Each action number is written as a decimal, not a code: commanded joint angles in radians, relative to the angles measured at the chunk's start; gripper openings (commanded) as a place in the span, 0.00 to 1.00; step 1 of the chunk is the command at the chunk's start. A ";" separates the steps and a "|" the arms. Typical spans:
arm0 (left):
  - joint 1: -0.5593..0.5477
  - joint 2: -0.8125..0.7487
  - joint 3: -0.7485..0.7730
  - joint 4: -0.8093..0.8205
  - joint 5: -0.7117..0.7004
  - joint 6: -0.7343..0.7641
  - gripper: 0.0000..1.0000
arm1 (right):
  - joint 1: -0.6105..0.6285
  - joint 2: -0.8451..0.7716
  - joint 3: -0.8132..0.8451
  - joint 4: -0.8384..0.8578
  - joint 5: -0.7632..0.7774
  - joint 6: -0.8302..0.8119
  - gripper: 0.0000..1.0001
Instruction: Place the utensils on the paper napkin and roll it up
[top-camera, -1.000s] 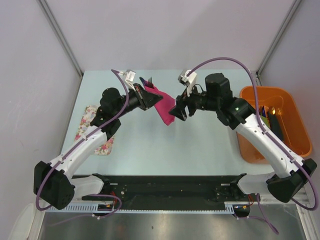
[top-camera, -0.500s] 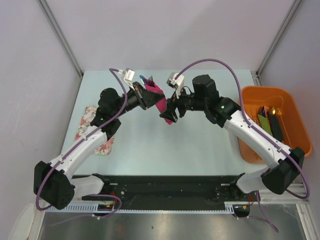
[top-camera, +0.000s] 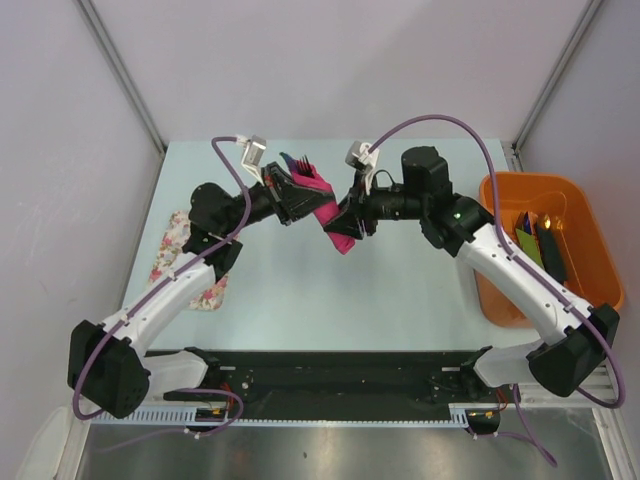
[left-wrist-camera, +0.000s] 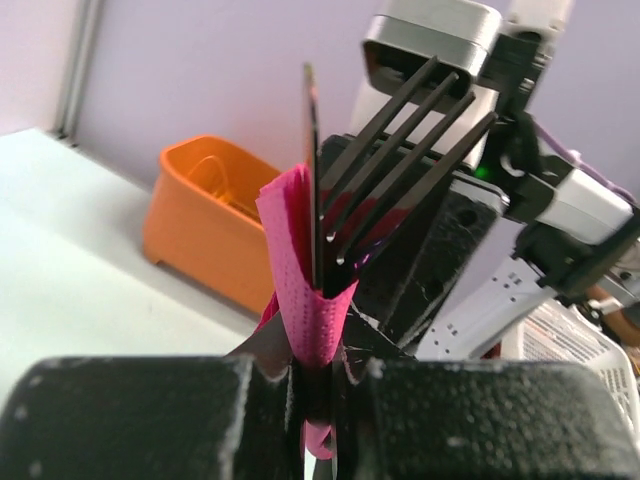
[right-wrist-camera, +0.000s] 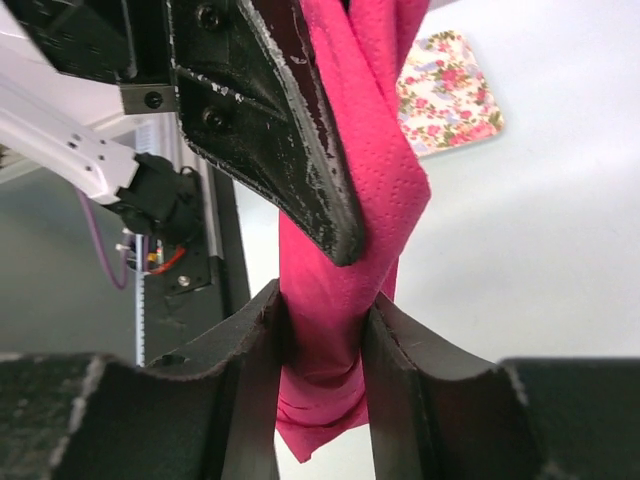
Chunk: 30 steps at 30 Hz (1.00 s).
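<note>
Rolling | paper napkin (top-camera: 325, 208) around utensils (left-wrist-camera: 398, 158) is clamped by left gripper (top-camera: 300, 195), steadying bundle | napkin's lower end is pinched by right gripper (top-camera: 348, 222), presumably for tightening.

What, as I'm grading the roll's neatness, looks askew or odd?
The magenta paper napkin is a crumpled, twisted bundle pinched in mid-air between the left gripper and right gripper, not a neat roll; dark fork tines jut from its upper end.

Mid-air, napkin (right-wrist-camera: 385, 170) hanging between left gripper (left-wrist-camera: 318, 385) and right gripper (right-wrist-camera: 322, 335), utensils (left-wrist-camera: 385, 150) sticking out its far end; tub (top-camera: 530, 180) sitting right, mat (top-camera: 172, 240) lying left.
</note>
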 joint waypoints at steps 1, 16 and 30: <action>-0.002 -0.001 0.019 0.205 0.076 -0.061 0.00 | 0.002 -0.035 -0.007 0.028 -0.106 0.063 0.37; 0.010 -0.035 0.024 0.075 0.073 0.017 0.50 | -0.020 -0.052 0.040 0.032 -0.022 0.136 0.00; 0.070 -0.038 -0.019 -0.031 0.056 -0.002 0.74 | -0.049 -0.044 0.062 0.132 -0.053 0.224 0.00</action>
